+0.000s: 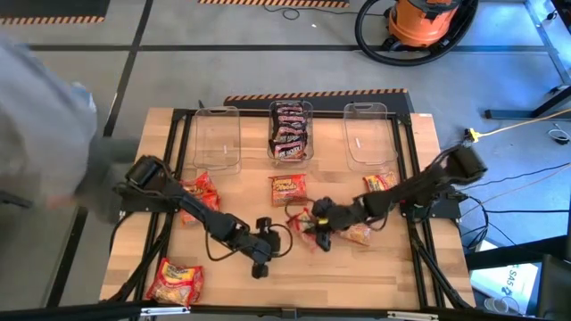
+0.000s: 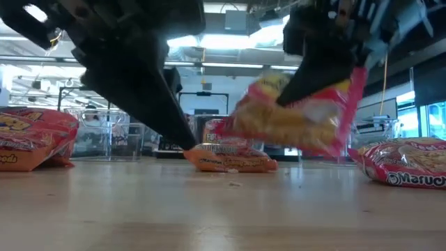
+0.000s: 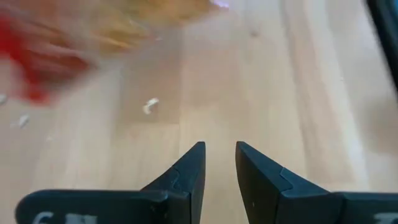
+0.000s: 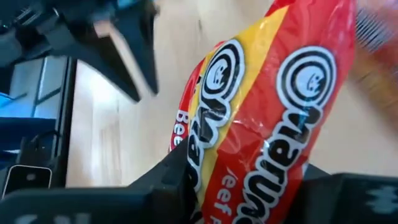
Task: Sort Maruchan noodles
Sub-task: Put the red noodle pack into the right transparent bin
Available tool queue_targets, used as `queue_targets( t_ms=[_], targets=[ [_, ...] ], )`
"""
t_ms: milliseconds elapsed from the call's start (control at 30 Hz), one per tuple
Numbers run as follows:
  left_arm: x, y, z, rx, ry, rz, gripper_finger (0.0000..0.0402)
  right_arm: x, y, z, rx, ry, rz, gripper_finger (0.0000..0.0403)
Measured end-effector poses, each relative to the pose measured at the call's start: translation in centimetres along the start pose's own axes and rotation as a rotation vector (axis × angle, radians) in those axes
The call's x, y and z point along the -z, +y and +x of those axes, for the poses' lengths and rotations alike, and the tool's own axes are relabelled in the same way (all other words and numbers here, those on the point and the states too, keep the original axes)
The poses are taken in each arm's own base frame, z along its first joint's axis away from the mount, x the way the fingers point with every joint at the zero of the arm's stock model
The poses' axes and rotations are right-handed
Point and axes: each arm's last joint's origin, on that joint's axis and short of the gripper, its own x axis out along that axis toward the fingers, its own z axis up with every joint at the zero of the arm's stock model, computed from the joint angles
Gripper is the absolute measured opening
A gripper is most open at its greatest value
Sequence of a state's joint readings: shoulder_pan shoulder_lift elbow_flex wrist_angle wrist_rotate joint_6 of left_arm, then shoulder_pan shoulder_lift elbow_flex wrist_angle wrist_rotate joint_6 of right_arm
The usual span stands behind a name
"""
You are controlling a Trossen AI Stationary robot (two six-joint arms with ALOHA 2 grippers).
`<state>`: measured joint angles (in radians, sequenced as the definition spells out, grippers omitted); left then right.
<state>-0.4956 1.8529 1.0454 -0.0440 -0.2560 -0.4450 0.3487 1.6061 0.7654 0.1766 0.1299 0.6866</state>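
We see the right arm reaching from the table's right edge toward the middle, elbow bent, its right gripper low over the wood. Its jaws pinch a red and yellow Maruchan beef packet; in the low view this held packet hangs tilted, clear of the tabletop, its crinkly plastic bulging around the noodle block.

The left arm stretches from the left side toward the front middle, and the left gripper hovers over bare wood, its two dark wedge-shaped fingers narrowly parted and holding nothing.

Three clear plastic bins stand in a row at the far edge: the left bin, the middle bin stacked with dark maroon packets, and the right bin.

Other glossy packets lie flat on the pale wooden table: one orange-red packet just before the middle bin, one red packet beside the left arm, one front-left packet near the front left corner, and one far-right packet beside the right arm.
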Motion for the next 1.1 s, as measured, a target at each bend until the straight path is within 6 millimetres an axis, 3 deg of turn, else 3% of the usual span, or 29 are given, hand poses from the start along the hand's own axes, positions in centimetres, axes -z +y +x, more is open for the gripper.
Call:
queue_targets(
  t_ms=[200,500,733,967,1100],
  targets=[
    [-0.8,1.3,0.2,0.145,0.051,0.097,0.0082,-3.6,-2.2,-5.3,0.116,-0.048,-0.147,0.0106],
    [-2.5,5.2,1.0,0.121,0.022,0.127,0.0082,-7.5,-7.7,-14.7,0.510,-0.211,-0.368,0.0104],
    [-3.1,7.4,1.1,0.144,0.033,0.112,0.0082,-10.0,-11.5,-20.0,0.806,-0.137,-0.431,0.0106],
    [-3.4,7.7,0.7,0.157,0.027,0.116,0.0082,-12.2,-15.7,-22.8,0.938,0.140,-0.502,0.0105],
    [-3.4,7.5,0.7,0.166,0.031,0.114,0.0082,-12.4,-18.7,-22.5,0.883,0.262,-0.521,0.0105]
  ],
)
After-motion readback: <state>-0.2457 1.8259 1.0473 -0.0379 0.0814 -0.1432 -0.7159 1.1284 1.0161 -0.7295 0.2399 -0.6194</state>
